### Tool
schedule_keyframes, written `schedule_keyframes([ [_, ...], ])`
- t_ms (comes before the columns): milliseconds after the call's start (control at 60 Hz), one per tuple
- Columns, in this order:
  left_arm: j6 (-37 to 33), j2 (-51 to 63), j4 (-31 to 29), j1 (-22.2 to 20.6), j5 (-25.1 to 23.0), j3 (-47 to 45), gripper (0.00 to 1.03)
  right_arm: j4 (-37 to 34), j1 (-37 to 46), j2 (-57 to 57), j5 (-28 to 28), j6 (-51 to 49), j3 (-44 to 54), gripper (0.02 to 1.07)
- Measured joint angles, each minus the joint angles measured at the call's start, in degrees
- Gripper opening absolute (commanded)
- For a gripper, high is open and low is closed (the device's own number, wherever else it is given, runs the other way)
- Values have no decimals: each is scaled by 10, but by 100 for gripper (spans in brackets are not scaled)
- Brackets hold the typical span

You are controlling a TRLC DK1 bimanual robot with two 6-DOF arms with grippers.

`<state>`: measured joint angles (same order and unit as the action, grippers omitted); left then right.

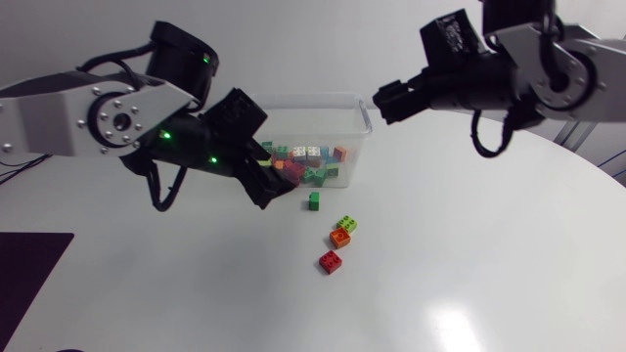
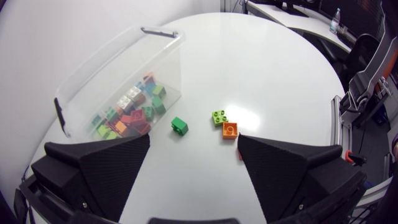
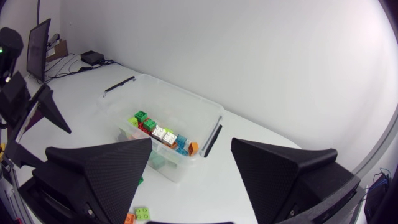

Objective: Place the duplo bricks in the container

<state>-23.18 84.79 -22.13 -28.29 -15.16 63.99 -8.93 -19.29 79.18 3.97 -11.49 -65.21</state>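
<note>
From above, the left gripper [image 1: 266, 176] hangs well above the table in front of the container [image 1: 323, 99], which already holds a heap of bricks [image 1: 305, 161]. Four more lie on the table [image 1: 469, 254]. A green brick [image 1: 314, 200] is just beyond the fingertips, then come a lime brick [image 1: 347, 224] and an orange brick [image 1: 340, 238] close together. A red brick [image 1: 331, 262] lies farthest out. The right gripper [image 1: 383, 101] sits by the container's far end, well apart from the loose bricks.

In the left wrist view, the left gripper [image 2: 194, 140] stands spread wide with nothing between its fingers. The green brick [image 2: 180, 126] lies just ahead of the gap, and the container [image 2: 99, 74] is ahead on one side. The lime brick [image 2: 219, 116] and orange brick [image 2: 229, 130] sit ahead of the other finger, whose tip hides most of the red brick [image 2: 239, 154].

In the right wrist view, the right gripper [image 3: 191, 144] is equally wide open and empty, with the container [image 3: 168, 88] ahead of its gap.

The likely trouble is crowding. A descent on the green brick could catch the container wall and shove the tub. Going for the orange brick could nudge or drag its lime neighbour (I cannot tell whether they touch). A shallow pinch on such a small block may squirt it away across the slick table.
</note>
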Motion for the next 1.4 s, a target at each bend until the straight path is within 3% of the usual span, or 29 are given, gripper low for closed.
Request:
schedule_keyframes([
  [167,22,77,1,-26,9,4,98,-2,15,-96,6,-8,124,95],
  [267,52,117,1,-46,42,18,98,-3,15,-128,7,-10,168,95],
  [450,89,175,1,-74,82,55,98,-2,15,-155,7,-10,216,95],
  [717,207,270,-12,-82,108,139,96,1,14,-174,7,-10,257,95],
  [800,250,306,-33,-93,155,173,97,4,8,-175,7,-10,262,95],
  [883,306,355,-97,-109,244,235,97,11,-6,-175,5,-10,269,95],
  [950,337,386,-121,-115,269,277,96,15,-15,-175,2,-10,275,95],
  [1400,431,461,-77,-93,240,344,80,15,-25,-196,-4,-10,300,95],
])
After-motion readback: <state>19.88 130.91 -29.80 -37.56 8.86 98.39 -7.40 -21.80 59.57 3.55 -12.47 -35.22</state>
